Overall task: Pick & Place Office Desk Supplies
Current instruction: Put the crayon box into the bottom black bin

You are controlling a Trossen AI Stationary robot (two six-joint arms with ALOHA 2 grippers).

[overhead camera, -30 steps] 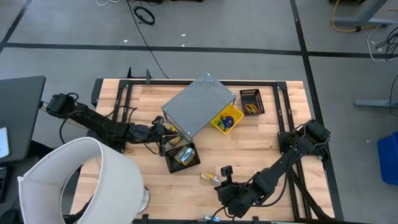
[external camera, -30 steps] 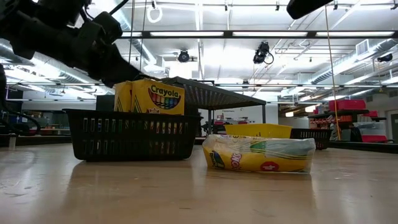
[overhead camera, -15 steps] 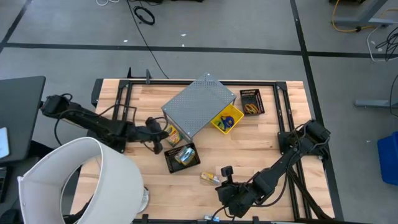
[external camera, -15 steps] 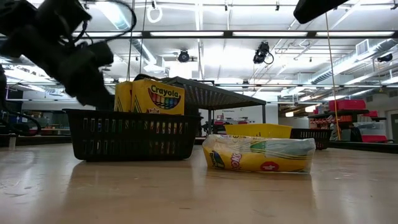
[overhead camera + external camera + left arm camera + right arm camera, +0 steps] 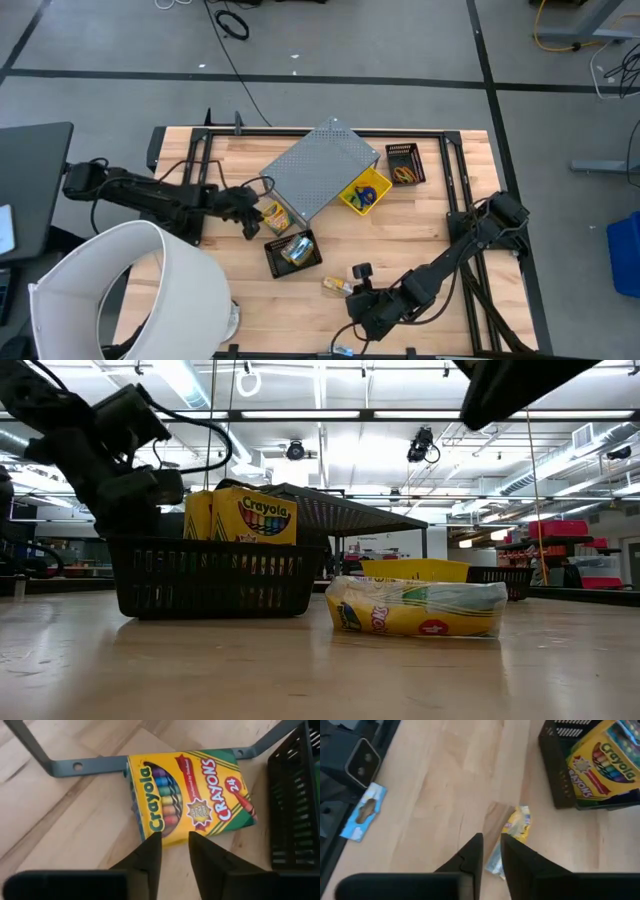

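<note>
A yellow-and-green crayon box (image 5: pixel 192 795) (image 5: pixel 272 214) lies flat on the table beside the grey cover's foot. My left gripper (image 5: pixel 175 842) (image 5: pixel 256 212) hovers open over the box's near edge and does not touch it. More crayon boxes (image 5: pixel 602 765) (image 5: pixel 250 515) stand in the black basket (image 5: pixel 293 252). A small multicoloured packet (image 5: pixel 512 840) (image 5: pixel 338 286) (image 5: pixel 420 610) lies flat on the wood near the front edge. My right gripper (image 5: pixel 491 851) (image 5: pixel 352 297) hangs above it with a narrow gap between its fingers.
A grey perforated cover (image 5: pixel 320 170) stands mid-table, its metal foot (image 5: pixel 75 767) next to the loose crayon box. A yellow bin (image 5: pixel 365 192) and a small black bin (image 5: pixel 404 165) sit at the far right. A big white cylinder (image 5: pixel 130 290) fills the near left corner.
My left gripper has drawn back from above the black basket toward the table's left edge, sunk lower and turned at the wrist. The crayon boxes and the packet lie where they were.
</note>
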